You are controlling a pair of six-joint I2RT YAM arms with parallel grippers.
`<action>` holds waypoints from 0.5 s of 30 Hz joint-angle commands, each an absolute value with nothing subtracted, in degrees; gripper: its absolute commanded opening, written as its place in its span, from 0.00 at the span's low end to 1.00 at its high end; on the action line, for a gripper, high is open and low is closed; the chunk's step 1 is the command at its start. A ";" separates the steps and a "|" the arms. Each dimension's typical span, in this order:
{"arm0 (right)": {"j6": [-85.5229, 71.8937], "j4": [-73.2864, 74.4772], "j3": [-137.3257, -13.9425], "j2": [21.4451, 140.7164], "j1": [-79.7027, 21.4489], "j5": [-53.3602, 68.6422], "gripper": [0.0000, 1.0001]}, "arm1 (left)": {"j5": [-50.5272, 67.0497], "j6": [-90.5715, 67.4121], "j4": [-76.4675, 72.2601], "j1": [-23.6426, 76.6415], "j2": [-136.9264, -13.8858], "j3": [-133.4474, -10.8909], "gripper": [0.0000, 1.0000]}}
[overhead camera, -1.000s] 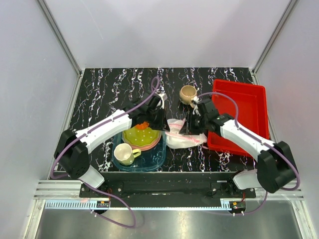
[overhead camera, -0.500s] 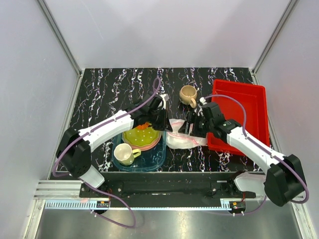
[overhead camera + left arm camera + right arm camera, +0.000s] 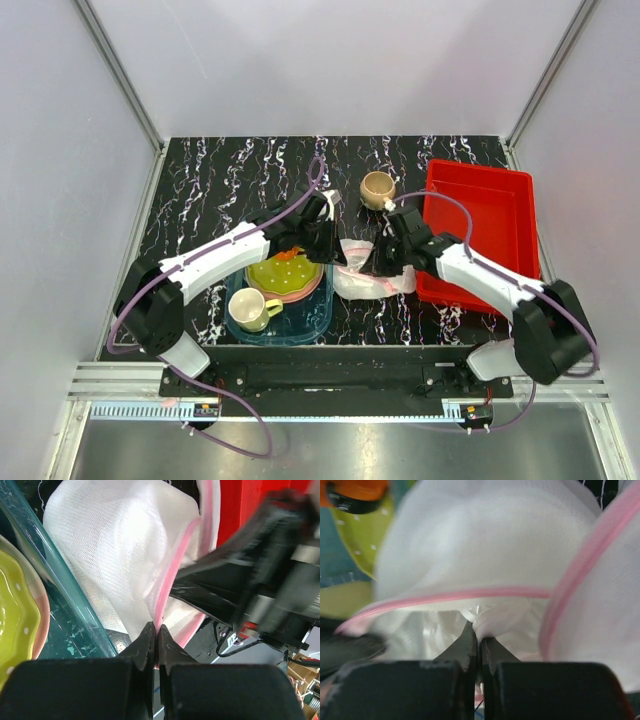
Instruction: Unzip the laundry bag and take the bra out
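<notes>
Two hands meet over one small bundle. Leftmost, a teal tray (image 3: 308, 318) holds a yellow-green plate (image 3: 278, 272) and a mug (image 3: 250, 310). Just right of it the left hand (image 3: 156, 626) is clamped on the pink zip edging (image 3: 172, 575) of the laundry bag (image 3: 364, 284), which lies crumpled on the tabletop (image 3: 220, 180) between that tray and the red tray (image 3: 485, 205). From the far side the right hand (image 3: 479, 636) is pinched shut on a pale soft fold (image 3: 495, 622) at the bag's gaping mouth (mesh or bra, I cannot tell). A tan cup (image 3: 378, 187) stands behind them.
</notes>
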State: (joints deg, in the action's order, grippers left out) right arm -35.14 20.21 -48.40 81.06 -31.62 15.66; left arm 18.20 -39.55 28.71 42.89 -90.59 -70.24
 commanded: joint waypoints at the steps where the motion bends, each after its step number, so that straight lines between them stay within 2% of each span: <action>1: -32.26 24.33 -55.54 68.93 -31.82 11.52 0.00 | 18.11 -39.82 26.37 43.07 -89.03 -69.96 0.00; 5: -32.34 29.26 -58.53 60.92 -31.90 10.20 0.00 | 18.54 -39.73 25.93 43.07 -90.00 -68.82 0.00; 9: -34.79 28.04 -58.54 54.60 -31.90 10.11 0.00 | 19.25 -40.25 24.88 43.15 -91.14 -67.15 0.00; 15: -36.04 26.63 -61.42 51.34 -31.90 6.35 0.00 | 19.69 -40.69 24.52 43.15 -91.85 -66.62 0.00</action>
